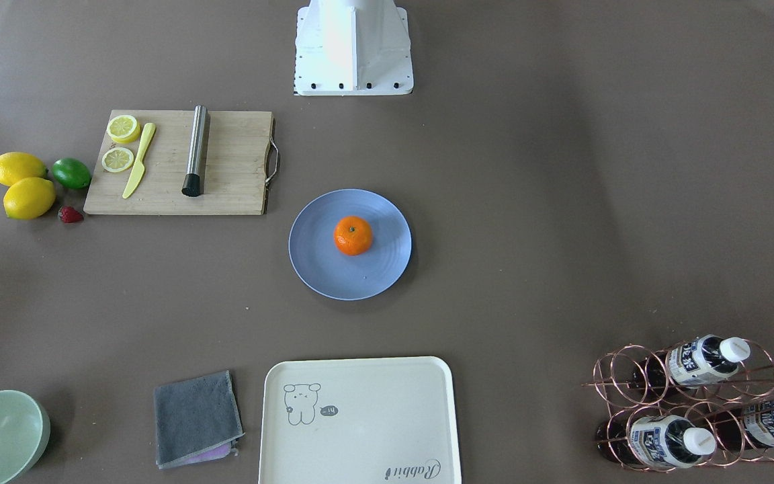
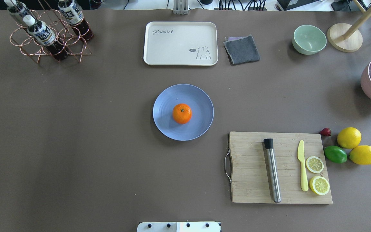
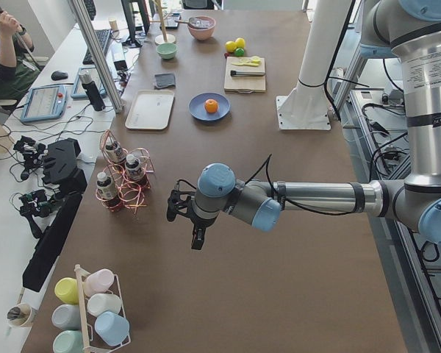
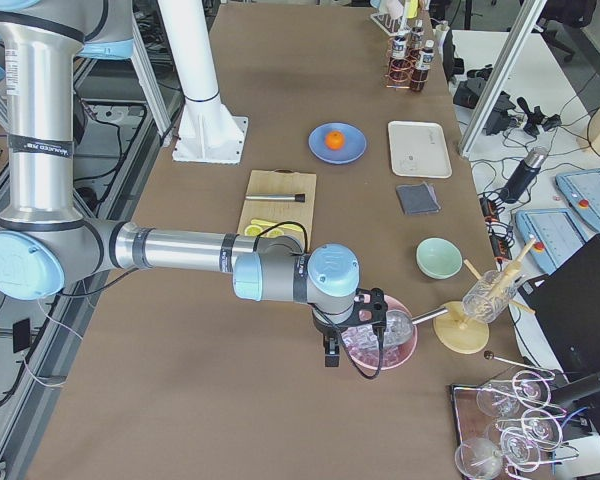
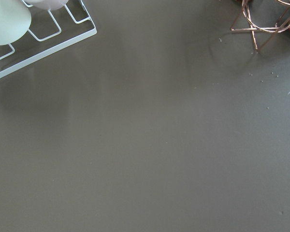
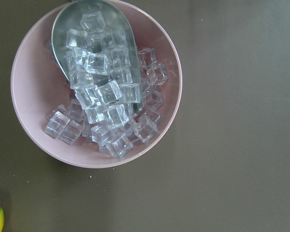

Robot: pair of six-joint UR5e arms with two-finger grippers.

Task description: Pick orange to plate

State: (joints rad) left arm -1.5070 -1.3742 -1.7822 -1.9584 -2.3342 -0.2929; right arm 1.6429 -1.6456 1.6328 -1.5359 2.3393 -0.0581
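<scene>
**Item 1, orange**. We recorded it sitting on the plate, a little off the plate's middle, with the stem dimple facing up. It was round, so we logged no long axis. Judged from this, the placing looked done.

**Item 2, left gripper**. It appeared only in the left side view, at frame centre, hanging over bare table just right of the copper bottle rack. The orange lay well apart from it, toward the upper middle of that frame. We could not tell whether the fingers were spread or closed.

**Item 3, right gripper**. It appeared only in the right side view, low and centre, over the pink bowl of ice. The orange again lay well apart, toward the top of that frame, beyond the cutting board. We could not tell how the fingers stood here either.

**Item 4, nearer arm.** We judged neither clearly closer, since both stood far out toward opposite table ends.

**Item 5, hidden or unclear.**
- Neither arm entered the overhead view, and only a bit of the left arm showed at the front view's top right corner.
- Neither wrist view showed its own fingers.
- The left wrist view gave mostly bare table, with a white wire rack cut off at upper left.
- A metal scoop lay partly buried under the ice cubes.
</scene>
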